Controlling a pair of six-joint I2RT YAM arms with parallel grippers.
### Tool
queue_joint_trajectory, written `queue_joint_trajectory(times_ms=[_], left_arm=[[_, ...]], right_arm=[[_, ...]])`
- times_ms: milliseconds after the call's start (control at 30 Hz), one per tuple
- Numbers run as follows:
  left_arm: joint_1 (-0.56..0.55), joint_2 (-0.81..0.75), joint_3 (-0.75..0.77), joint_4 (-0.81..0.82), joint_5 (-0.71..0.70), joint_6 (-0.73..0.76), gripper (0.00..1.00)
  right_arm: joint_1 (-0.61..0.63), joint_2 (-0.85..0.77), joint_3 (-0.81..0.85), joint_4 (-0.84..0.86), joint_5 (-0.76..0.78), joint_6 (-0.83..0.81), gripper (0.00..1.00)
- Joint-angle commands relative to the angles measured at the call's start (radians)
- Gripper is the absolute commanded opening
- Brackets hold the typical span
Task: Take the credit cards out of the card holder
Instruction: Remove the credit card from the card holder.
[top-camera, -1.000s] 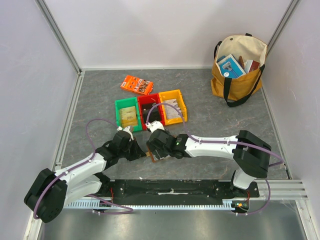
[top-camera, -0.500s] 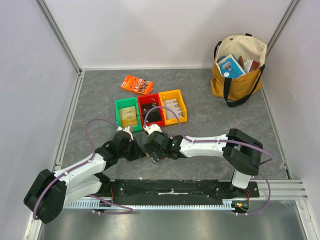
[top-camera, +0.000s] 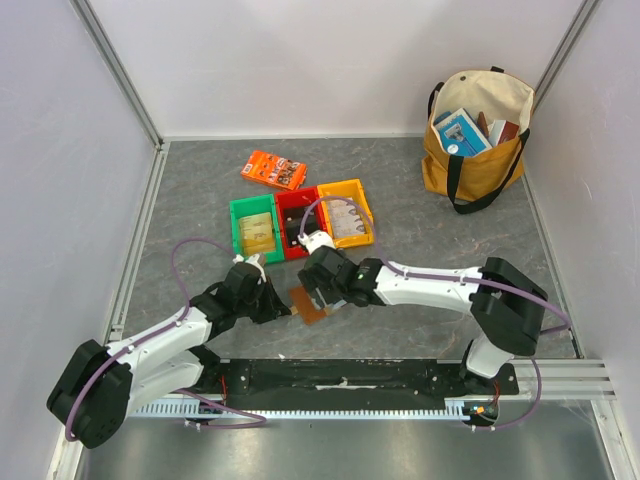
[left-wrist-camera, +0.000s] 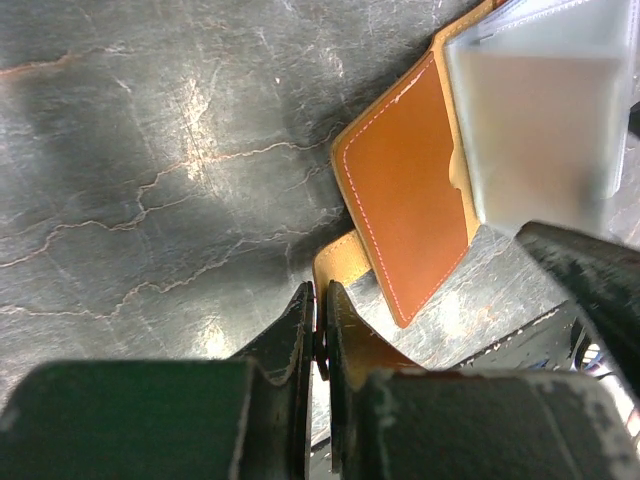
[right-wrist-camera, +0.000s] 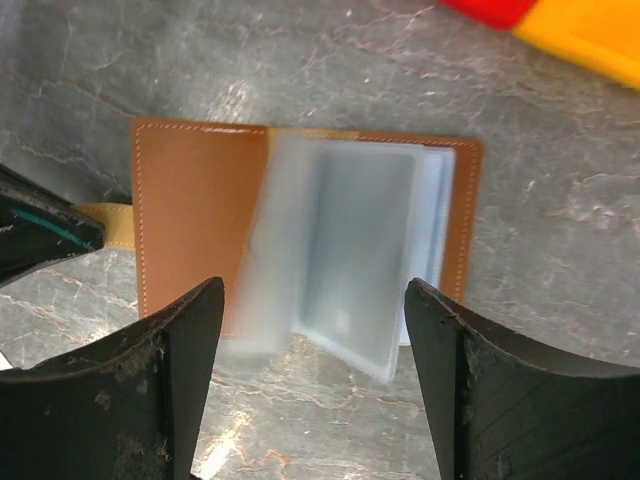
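To the left, the left fingers (left-wrist-camera: 303, 335) are pinching shut on the tan closure tab (left-wrist-camera: 335, 262) of the card holder (right-wrist-camera: 200, 210), apparently anchoring it against sliding. The holder is lying open on the grey worktop (top-camera: 420, 250) between both arms, its clear sleeves (right-wrist-camera: 350, 250) fanning in a blur; I cannot make out the credit cards. Over it, the right fingers (right-wrist-camera: 185, 340) are hanging spread wide, holding nothing, probably lining up on a sleeve.
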Motion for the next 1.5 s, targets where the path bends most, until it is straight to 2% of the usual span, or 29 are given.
queue_joint_trajectory(times_ms=[0,333,600,767,900,1067,1300,1367,1467], left_arm=[[-0.003,-0.014,0.004,-0.005,0.008,0.015,0.02],[-0.002,-0.011,0.003,0.000,0.012,0.013,0.02],[0.000,-0.036,0.004,-0.014,-0.011,0.003,0.04],[-0.003,-0.105,0.043,-0.109,-0.112,0.012,0.20],[-0.003,-0.163,0.099,-0.182,-0.164,0.026,0.38],[-0.002,-0.183,0.210,-0.270,-0.229,0.052,0.48],[-0.003,-0.192,0.316,-0.291,-0.172,0.049,0.49],[-0.002,-0.186,0.333,-0.276,-0.117,0.041,0.47],[-0.003,-0.163,0.360,-0.232,-0.045,0.023,0.40]], right_arm=[[-0.033,-0.030,0.010,-0.013,-0.020,-0.041,0.80],[-0.030,0.015,-0.002,0.059,-0.108,-0.032,0.82],[-0.029,0.023,-0.019,0.147,-0.345,-0.055,0.82],[-0.095,-0.036,-0.056,0.150,-0.408,-0.058,0.81],[-0.165,-0.102,-0.093,0.154,-0.479,-0.069,0.81],[-0.190,-0.162,-0.105,0.159,-0.629,-0.130,0.82],[-0.201,-0.179,-0.139,0.171,-0.512,-0.116,0.80],[-0.214,-0.169,-0.156,0.168,-0.412,-0.075,0.75],[-0.245,-0.145,-0.179,0.170,-0.340,-0.021,0.67]])
